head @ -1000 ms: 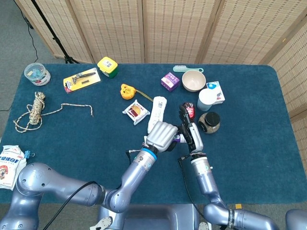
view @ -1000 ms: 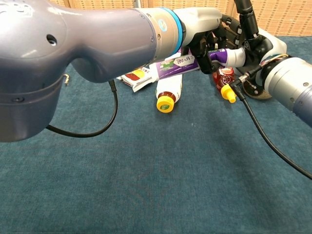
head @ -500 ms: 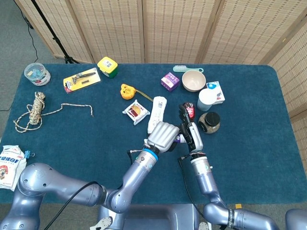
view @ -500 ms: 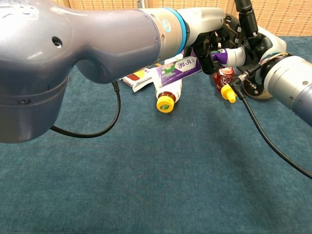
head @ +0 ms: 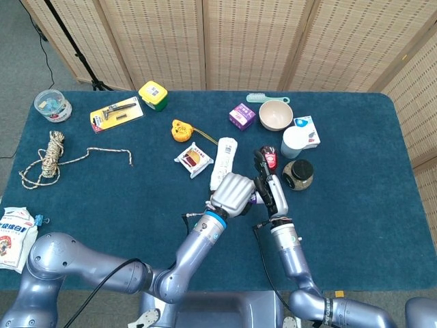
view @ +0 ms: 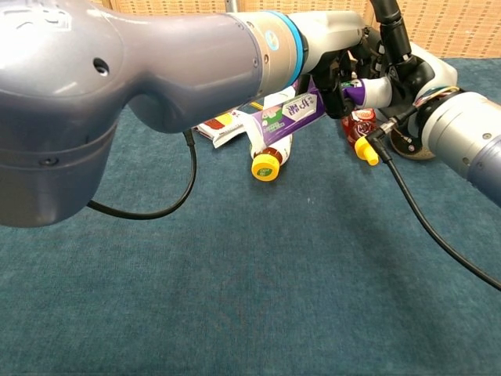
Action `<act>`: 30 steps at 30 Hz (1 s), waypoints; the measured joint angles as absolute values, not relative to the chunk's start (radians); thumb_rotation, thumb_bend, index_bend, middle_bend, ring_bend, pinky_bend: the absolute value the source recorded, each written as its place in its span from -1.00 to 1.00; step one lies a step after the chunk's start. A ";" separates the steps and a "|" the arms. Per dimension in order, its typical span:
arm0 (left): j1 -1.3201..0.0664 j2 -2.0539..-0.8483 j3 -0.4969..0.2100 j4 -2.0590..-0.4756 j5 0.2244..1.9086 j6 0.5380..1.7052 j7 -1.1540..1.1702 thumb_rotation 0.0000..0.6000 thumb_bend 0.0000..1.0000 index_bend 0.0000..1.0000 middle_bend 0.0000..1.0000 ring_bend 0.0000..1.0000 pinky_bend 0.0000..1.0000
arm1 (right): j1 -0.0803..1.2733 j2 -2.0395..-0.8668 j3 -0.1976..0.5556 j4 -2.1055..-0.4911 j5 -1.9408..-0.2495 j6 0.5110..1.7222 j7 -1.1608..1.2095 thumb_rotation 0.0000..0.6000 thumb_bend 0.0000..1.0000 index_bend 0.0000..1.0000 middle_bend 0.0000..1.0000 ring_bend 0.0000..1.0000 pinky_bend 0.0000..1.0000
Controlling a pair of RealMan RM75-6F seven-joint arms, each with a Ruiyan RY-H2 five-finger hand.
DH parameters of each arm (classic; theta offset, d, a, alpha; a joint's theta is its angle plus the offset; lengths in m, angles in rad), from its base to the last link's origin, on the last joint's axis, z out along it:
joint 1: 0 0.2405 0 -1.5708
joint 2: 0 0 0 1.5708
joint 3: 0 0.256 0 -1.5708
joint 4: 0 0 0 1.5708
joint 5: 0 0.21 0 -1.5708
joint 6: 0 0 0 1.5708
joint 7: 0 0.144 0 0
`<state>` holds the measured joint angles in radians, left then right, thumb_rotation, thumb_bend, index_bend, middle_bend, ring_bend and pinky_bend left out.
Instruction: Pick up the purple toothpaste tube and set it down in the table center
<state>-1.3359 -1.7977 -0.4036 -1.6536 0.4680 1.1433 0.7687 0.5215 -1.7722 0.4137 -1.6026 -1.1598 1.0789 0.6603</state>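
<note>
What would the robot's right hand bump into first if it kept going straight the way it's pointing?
Probably the small red bottle. The right hand points away from the robot, and that bottle lies just beyond its fingertips in the head view. Depth is unclear, so the hand might pass above it.

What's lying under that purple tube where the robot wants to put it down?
The purple toothpaste tube is held up by the left hand. Just behind and below it lies a white bottle with a yellow cap; the bare table nearer the robot looks free.
</note>
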 measured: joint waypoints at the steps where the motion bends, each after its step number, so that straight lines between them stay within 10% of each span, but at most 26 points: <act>1: -1.336 -1.798 -0.404 -1.653 0.468 1.143 0.769 1.00 1.00 0.19 0.07 0.16 0.23 | 0.522 -1.773 0.414 -1.602 -1.160 1.079 0.660 -0.64 -1.00 -1.00 -1.00 -1.00 -1.00; 30: -1.239 -1.697 -0.310 -1.768 0.558 1.168 0.745 1.00 1.00 0.16 0.07 0.14 0.23 | 0.499 -1.722 0.441 -1.592 -1.152 1.090 0.695 -0.63 -1.00 -1.00 -1.00 -1.00 -1.00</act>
<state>-1.2395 -1.6966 -0.3098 -1.7684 0.5579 1.1682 0.7452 0.4989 -1.7216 0.4409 -1.5922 -1.1521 1.0904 0.6953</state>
